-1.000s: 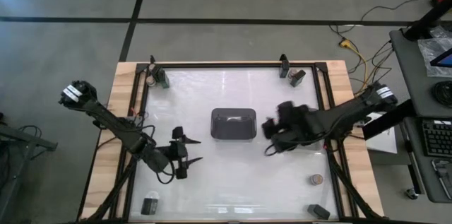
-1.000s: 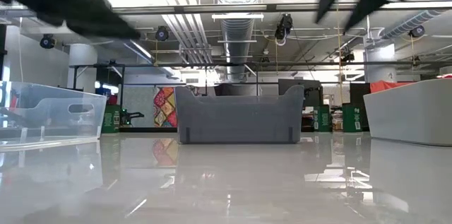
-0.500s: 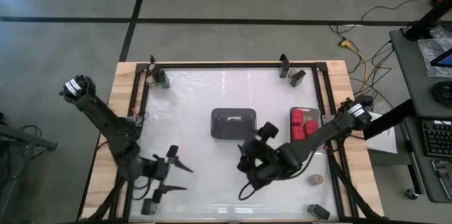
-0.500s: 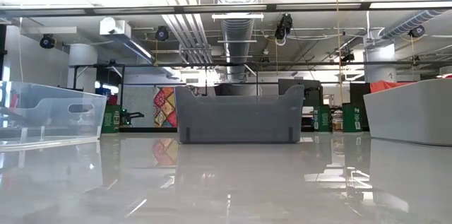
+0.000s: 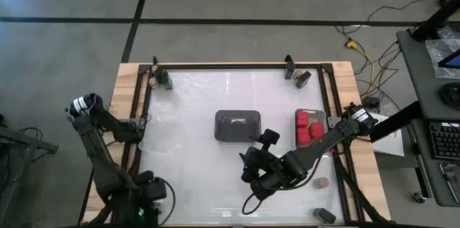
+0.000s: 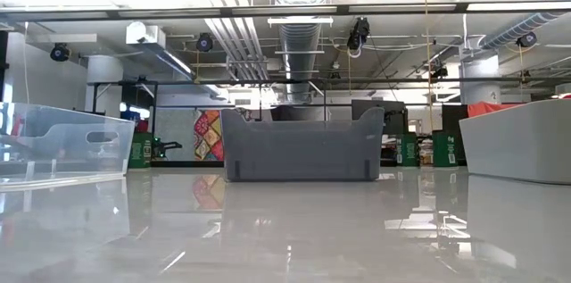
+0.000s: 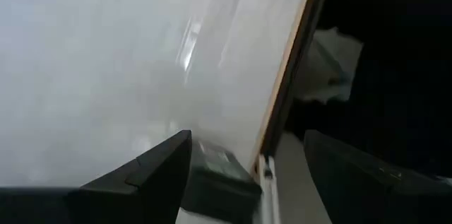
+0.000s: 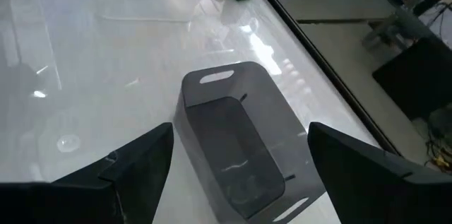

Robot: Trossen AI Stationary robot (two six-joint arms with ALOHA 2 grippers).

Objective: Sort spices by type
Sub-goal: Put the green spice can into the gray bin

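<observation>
Three red blocks (image 5: pixel 306 126) lie in a grey tray at the table's right. A tan-topped jar (image 5: pixel 321 183) and a dark block (image 5: pixel 325 215) stand near the near right corner. Another jar and a green-dark block (image 5: pixel 160 79) stand at the far left corner, and a dark block (image 5: pixel 302 78) at the far right. My left gripper (image 5: pixel 149 201) hangs open at the near left corner, over a dark grey block (image 7: pixel 219 174) by the table's edge. My right gripper (image 5: pixel 250 172) is open, nearer than the grey bin (image 5: pixel 237 125), with nothing between its fingers.
The grey bin (image 8: pixel 240 146) stands mid-table, straight ahead of my right gripper (image 8: pixel 240 181). A clear tray (image 6: pixel 62 140) lies at the left and a pale tray (image 6: pixel 522 140) at the right. A black frame rail (image 5: pixel 237 65) borders the glossy white top.
My left gripper has swung from left of the bin toward the near left corner and tipped downward over the dark block there. My right gripper has gone from beside the bin's right side toward the near edge, rolling, and has uncovered the red blocks. Both stay open.
</observation>
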